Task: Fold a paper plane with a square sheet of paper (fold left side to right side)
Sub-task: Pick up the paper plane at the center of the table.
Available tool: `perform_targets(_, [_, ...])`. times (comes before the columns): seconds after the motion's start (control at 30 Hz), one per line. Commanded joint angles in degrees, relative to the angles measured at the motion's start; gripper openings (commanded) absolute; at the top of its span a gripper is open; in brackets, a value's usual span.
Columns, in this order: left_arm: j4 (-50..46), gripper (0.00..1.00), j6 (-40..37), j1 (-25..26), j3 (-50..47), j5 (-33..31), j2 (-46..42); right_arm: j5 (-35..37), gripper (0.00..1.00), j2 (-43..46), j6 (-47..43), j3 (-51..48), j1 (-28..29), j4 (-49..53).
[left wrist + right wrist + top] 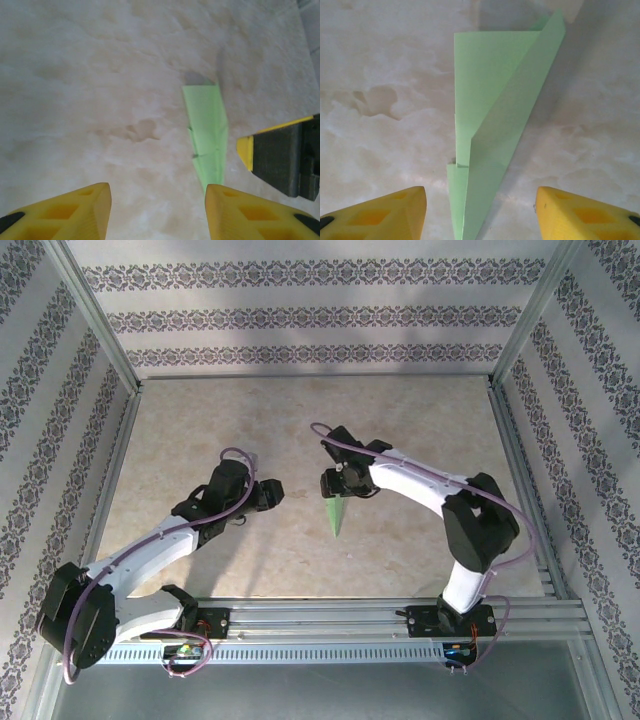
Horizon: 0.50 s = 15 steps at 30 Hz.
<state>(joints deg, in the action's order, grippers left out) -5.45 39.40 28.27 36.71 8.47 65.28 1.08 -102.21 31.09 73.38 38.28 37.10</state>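
Left gripper [157, 205] stands left of centre over the marble-patterned table [200, 430], jaws parted wide with bare table between the yellow fingers [75, 212]; nothing is held. Paper plane [337, 517] lies flat near the table's centre, just right of that gripper, broad end far and sharp tip near. Its narrow end lies well clear of the left fingers. One flap stands tilted up along the centre crease. Right gripper [480, 200] hangs over the plane's broad end, jaws spread either side of the paper, neither finger pinching it.
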Motion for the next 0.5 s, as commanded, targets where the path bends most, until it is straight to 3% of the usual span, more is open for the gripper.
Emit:
perform_targets(0.0, [-1.59, 0.53, -0.79, -2.03, -1.48, -1.76, -1.36, 3.98, 0.60, -4.22, -0.52, 2.30, 0.95, 2.89])
perform_targets(0.13, [-1.49, 0.54, -0.44, -3.04, -2.00, -0.56, -1.65, 5.17, 0.56, -7.40, -0.42, 3.65, 1.74, 3.24])
perform_targets(0.23, [-2.01, 0.54, -0.40, -3.38, -1.91, -0.40, -1.78, 5.90, 0.46, -7.43, -0.18, 3.05, 1.77, 3.33])
perform_targets(0.3, [-2.41, 0.54, -0.46, -3.54, -1.87, -0.63, -1.88, 6.12, 0.37, -7.02, -0.31, 2.65, 1.62, 3.41])
perform_targets(0.47, [-3.94, 0.55, -1.11, -4.40, -0.79, -1.75, -2.78, 7.84, 0.01, -2.84, -0.13, 1.51, 1.62, 4.38])
